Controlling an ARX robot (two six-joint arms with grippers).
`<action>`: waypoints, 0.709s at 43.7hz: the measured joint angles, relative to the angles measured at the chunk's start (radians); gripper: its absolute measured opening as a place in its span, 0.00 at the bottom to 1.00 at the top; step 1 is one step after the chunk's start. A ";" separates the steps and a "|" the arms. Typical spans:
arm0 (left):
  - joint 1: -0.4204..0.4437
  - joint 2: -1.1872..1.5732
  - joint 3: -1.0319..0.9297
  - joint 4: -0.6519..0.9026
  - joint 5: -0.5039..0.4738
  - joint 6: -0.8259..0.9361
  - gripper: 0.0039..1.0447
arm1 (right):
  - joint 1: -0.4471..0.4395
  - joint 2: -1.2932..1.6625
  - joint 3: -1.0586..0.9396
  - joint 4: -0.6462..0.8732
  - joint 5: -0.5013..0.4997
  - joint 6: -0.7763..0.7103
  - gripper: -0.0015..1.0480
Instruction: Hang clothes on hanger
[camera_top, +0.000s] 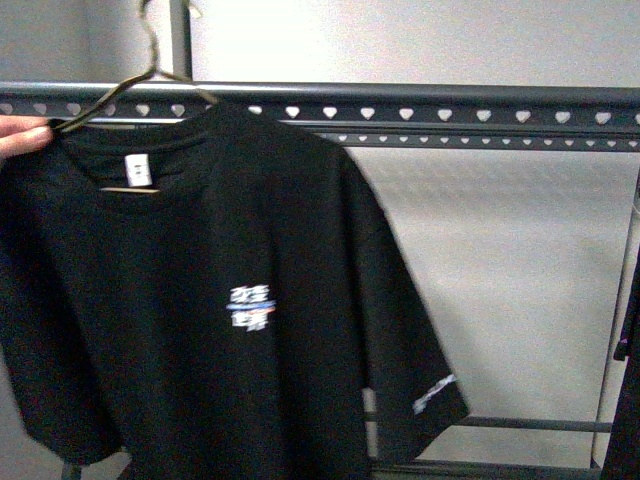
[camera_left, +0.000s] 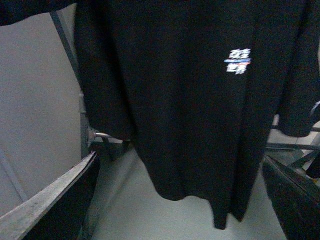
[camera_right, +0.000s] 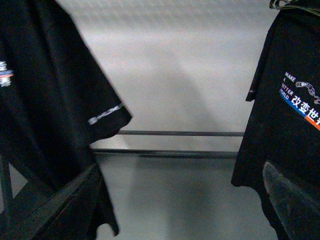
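Note:
A black T-shirt (camera_top: 200, 300) with a small white-and-blue chest print and a white neck label hangs on a thin wire hanger (camera_top: 140, 85), in front of the grey rack's top rail (camera_top: 450, 110) with its heart-shaped holes. A person's hand (camera_top: 22, 135) holds the shirt's shoulder at the far left. No gripper shows in the front view. My left gripper (camera_left: 180, 200) is open and empty, below and in front of the shirt's hem (camera_left: 190, 125). My right gripper (camera_right: 185, 200) is open and empty, facing the rack's lower crossbars (camera_right: 180, 134) between this shirt's sleeve (camera_right: 100, 115) and another shirt.
A second black T-shirt (camera_right: 290, 110) with blue, white and orange print hangs at the rack's right end; its edge also shows in the front view (camera_top: 628, 400). A slanted rack leg (camera_left: 67, 45) and an upright post (camera_left: 84, 125) stand left of the shirt. A pale wall lies behind.

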 joint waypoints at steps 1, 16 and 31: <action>0.000 0.000 0.000 0.000 0.000 0.000 0.94 | 0.000 0.000 0.000 0.000 0.000 0.000 0.93; 0.000 0.000 0.000 0.000 0.000 0.000 0.94 | 0.000 0.000 0.000 0.000 0.000 0.000 0.93; -0.017 0.603 0.297 0.085 0.015 -0.261 0.94 | 0.000 0.000 0.000 0.000 -0.002 0.000 0.93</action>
